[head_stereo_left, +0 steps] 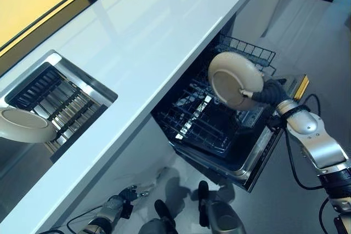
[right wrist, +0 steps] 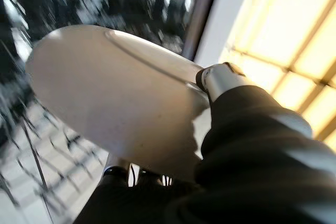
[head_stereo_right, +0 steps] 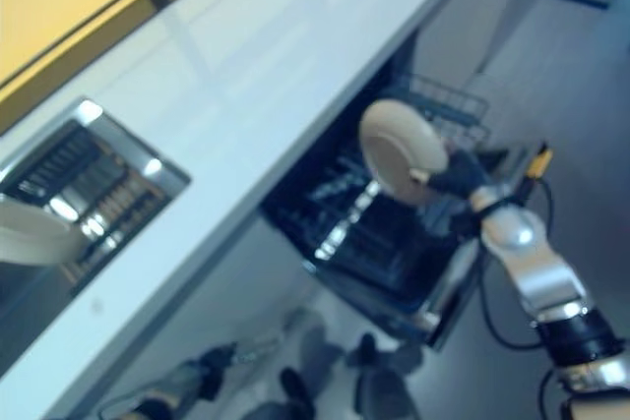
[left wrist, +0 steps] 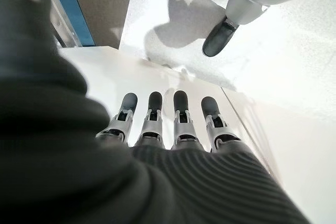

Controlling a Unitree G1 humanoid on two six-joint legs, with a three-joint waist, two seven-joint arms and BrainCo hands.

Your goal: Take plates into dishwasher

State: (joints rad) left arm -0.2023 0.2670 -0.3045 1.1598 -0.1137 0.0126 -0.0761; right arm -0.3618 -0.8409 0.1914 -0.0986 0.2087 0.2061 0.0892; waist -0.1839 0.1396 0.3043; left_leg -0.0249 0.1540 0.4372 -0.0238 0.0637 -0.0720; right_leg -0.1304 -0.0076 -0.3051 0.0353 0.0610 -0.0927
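My right hand is shut on the rim of a cream plate and holds it tilted on edge above the pulled-out lower rack of the open dishwasher. The plate also shows in the right wrist view, with my thumb on its upper face. A second cream plate lies at the left edge by the sink. My left hand hangs low near the floor, its fingers straight and empty.
A long white countertop runs above the dishwasher. The sink holds a dark ribbed rack. The dishwasher's wire rack has upright tines, and its door is folded down toward me.
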